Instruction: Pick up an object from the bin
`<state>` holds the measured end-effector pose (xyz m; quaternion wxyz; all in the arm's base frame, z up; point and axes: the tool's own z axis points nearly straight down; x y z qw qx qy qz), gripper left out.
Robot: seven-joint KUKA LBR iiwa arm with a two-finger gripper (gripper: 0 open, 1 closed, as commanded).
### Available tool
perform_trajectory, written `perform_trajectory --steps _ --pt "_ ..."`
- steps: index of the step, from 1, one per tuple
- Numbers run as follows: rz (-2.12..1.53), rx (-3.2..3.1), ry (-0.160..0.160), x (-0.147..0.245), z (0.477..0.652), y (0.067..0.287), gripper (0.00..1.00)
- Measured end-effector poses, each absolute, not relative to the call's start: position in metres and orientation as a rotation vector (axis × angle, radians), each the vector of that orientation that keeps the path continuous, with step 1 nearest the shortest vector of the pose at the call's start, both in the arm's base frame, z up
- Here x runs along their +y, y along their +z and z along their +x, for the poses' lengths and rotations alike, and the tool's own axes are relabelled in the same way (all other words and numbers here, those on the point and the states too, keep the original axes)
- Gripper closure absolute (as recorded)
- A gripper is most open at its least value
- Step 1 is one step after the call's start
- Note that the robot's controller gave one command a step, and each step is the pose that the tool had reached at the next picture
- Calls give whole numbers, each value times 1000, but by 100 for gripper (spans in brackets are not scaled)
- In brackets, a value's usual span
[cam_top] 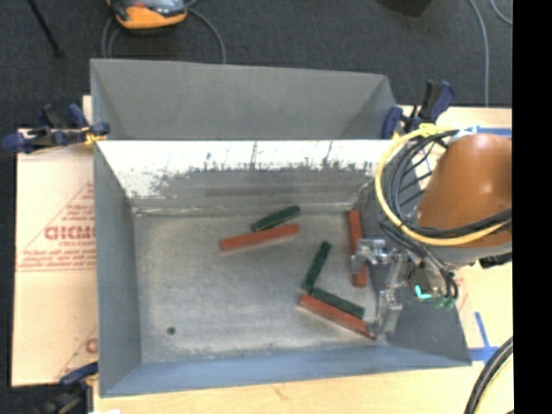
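Where the gripper [385,313] stands: low in the near right corner of the bin [116,257], close against the right wall and at the right end of the near red stick.
Arm: it comes in from the right, with an orange cover [470,184] on the wrist ringed by loops of black and yellow cables [392,201].
Gripper state: I cannot tell whether it is apart or together, because its metal parts overlap the wall and the stick's end from this angle.
Near red stick [332,316]: flat and narrow, it lies aslant on the floor, its left end toward the middle of the bin and its right end at the gripper. Whether it is gripped cannot be made out.
Near green stick [338,302]: dark, it lies along the far edge of the near red stick, touching it.
Tilted green stick [316,266]: it stands steeply aslant on the floor, its lower end just beside the left end of that pair.
Wall-side red stick [354,229]: it runs along the foot of the right wall, from the back toward the gripper's metal body.
Long red stick [259,238]: it lies nearly crosswise in the middle of the floor, well apart from the gripper.
Far green stick [276,219]: it touches the long red stick's right end on the far side.
Floor: bare grey metal, with a small dark spot [171,330] near the near left corner.
Back wall: dark scuffed streaks [259,166] along its upper edge.
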<state>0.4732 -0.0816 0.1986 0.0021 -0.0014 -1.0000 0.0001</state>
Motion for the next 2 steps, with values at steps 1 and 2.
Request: perform_trajectory --steps 1,2 --pt "1 -3145 2 -81 475 202 0" --pt "17 -3157 6 -81 481 184 0"
